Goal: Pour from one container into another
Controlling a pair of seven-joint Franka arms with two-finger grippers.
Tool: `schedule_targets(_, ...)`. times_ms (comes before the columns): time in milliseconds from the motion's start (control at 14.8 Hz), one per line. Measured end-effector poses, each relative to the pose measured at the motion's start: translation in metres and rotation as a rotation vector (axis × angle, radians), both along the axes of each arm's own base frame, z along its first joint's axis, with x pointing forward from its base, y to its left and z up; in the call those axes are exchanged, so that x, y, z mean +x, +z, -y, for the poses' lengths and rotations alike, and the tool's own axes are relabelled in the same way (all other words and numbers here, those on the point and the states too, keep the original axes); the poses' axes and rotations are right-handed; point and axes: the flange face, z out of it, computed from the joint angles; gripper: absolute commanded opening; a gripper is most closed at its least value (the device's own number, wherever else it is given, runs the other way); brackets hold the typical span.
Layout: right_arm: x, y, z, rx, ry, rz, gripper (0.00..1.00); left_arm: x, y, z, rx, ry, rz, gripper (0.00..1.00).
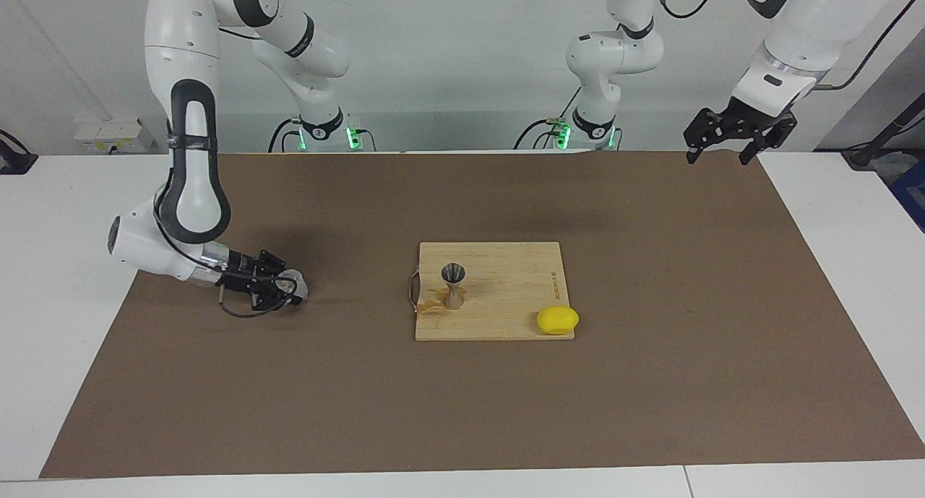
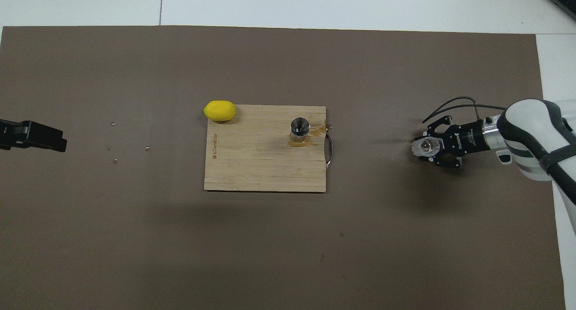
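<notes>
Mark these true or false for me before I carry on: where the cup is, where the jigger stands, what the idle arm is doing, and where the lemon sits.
1. The right hand is closed around the glass cup low over the brown mat. True.
2. The jigger lies tipped over on the mat. False: it stands upright on the cutting board.
3. The left hand holds the lemon. False: it waits, raised over the left arm's end of the table, holding nothing.
4. The lemon rests at a corner of the board, farther from the robots than the jigger. True.
5. There is a brownish spill on the board beside the jigger's base. True.
</notes>
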Motion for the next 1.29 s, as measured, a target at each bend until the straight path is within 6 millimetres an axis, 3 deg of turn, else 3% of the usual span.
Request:
schedule_targets(68,0.000,0.000,0.001,-0.003,-0.003,0.002,1.00,0.000,0.000,0.000,0.000,0.000,0.000,1.00)
schedule_targets(407,-0.001,0.009,0.010,-0.065,0.023,0.024,1.00,0.000,0.000,0.000,0.000,0.000,0.000,1.00)
schedule_targets(949,-0.006,0.086,0.016,-0.268,0.196,0.105,1.00,0.000,0.000,0.000,0.000,0.000,0.000,1.00)
schedule_targets(1085,-0.010,0.105,0.002,-0.306,0.276,0.104,1.00,0.000,0.000,0.000,0.000,0.000,0.000,1.00)
schedule_targets(1288,-0.009,0.122,-0.044,-0.350,0.410,0.135,1.00,0.000,0.000,0.000,0.000,0.000,0.000,1.00)
